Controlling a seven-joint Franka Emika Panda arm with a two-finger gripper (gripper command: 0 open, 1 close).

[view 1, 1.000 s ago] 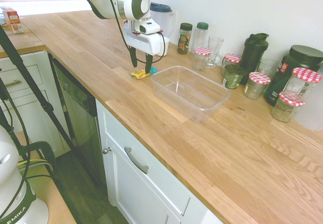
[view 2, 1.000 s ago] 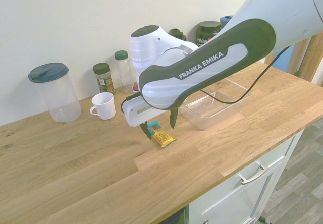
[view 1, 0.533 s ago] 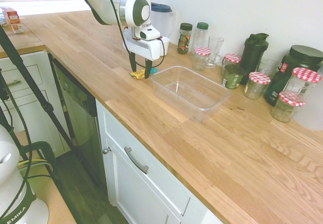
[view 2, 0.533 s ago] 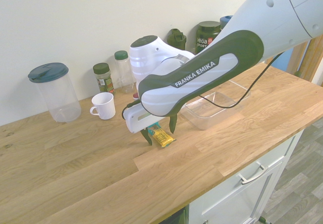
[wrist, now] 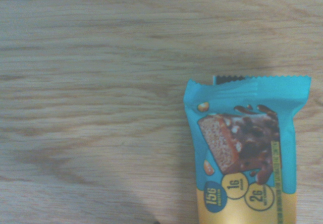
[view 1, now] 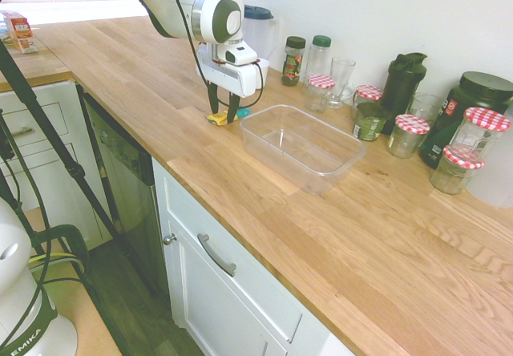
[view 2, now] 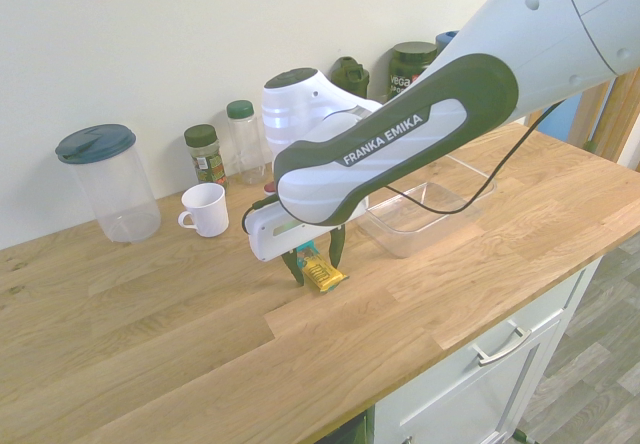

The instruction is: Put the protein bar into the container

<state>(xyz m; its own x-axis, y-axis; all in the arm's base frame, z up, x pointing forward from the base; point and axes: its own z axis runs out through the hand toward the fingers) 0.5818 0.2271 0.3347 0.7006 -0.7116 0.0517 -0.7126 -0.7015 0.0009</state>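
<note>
Closer together than half a second ago, my fingers have narrowed about the protein bar (view 2: pixel 324 273), and the bar has kept its place on the wooden counter (view 1: pixel 264 228); my gripper (view 2: pixel 317 274) is open, its tips apart with the bar between them, and I see no firm grip on it; the bar lies flat right below my palm, its long axis running across the line between my fingers, so closing should pinch its width; I judge the next move to be that squeeze, then a lift; the container (view 1: pixel 303 173) stands just beside, clear and with nothing in it; its rim calls for some height, and the slick wrapper could slip.
</note>
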